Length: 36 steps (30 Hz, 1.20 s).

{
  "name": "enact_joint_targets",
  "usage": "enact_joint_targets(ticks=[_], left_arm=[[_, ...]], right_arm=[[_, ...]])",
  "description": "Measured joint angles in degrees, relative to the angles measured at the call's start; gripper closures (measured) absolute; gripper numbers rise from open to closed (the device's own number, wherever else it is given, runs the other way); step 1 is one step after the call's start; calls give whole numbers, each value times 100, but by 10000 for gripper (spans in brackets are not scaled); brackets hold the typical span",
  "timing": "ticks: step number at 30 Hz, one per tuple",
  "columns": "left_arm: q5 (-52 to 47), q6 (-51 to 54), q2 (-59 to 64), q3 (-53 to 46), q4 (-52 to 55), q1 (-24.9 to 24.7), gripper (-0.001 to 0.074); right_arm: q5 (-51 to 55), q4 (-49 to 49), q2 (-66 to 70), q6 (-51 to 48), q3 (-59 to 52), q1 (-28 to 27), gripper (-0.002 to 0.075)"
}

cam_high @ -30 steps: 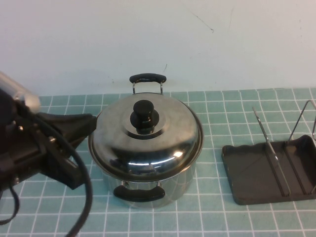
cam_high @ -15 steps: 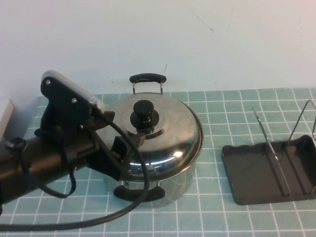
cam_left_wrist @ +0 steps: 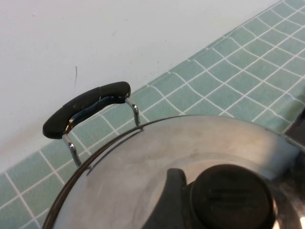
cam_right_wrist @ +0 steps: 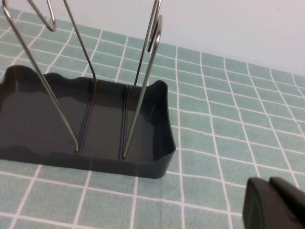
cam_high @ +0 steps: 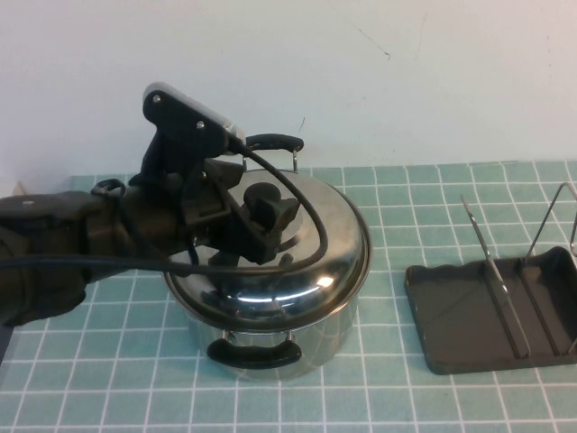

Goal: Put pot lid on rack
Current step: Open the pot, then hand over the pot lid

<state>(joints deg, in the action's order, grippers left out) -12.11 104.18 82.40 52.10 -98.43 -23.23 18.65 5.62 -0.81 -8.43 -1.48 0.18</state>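
The steel pot lid (cam_high: 302, 262) with its black knob (cam_high: 261, 200) sits on the pot (cam_high: 270, 334) at the table's middle. My left gripper (cam_high: 267, 216) reaches in from the left and is open, its fingers on either side of the knob. In the left wrist view one finger (cam_left_wrist: 172, 191) lies against the knob (cam_left_wrist: 231, 195) on the lid (cam_left_wrist: 143, 162). The dark grey rack (cam_high: 460, 316) with wire dividers stands at the right. My right gripper (cam_right_wrist: 274, 205) is shut and empty, low over the mat beside the rack (cam_right_wrist: 47, 109); it is outside the high view.
The pot's far black handle (cam_high: 269, 142) stands near the white wall, and its near handle (cam_high: 257, 354) faces me. The rack's tall wires (cam_right_wrist: 143, 81) stand upright. Green tiled mat covers the table between pot and rack.
My left arm has swung in from the far left, up over the lid, and its open fingers now sit at the knob. Pot, lid and rack have not moved.
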Motion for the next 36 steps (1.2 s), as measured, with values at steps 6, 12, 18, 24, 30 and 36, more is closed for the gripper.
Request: enact_joint_targets(ticks=[6, 12, 18, 24, 30, 36], left_arm=[[11, 38, 416, 111, 0, -5, 146], [109, 38, 516, 139, -21, -5, 310], [109, -11, 516, 158, -100, -5, 402], [125, -11, 464, 287, -32, -5, 402], [-72, 0, -144, 516, -16, -5, 402], [-754, -106, -819, 557, 22, -5, 402]], right_arm=[[0, 0, 0, 0, 0, 0, 729], [0, 0, 0, 0, 0, 0, 729], [0, -70, 0, 35, 0, 0, 729], [-385, -1333, 0, 1090, -11, 0, 729], [-808, -2745, 0, 1853, -11, 0, 729], [-904, -2863, 0, 1713, -11, 0, 729]])
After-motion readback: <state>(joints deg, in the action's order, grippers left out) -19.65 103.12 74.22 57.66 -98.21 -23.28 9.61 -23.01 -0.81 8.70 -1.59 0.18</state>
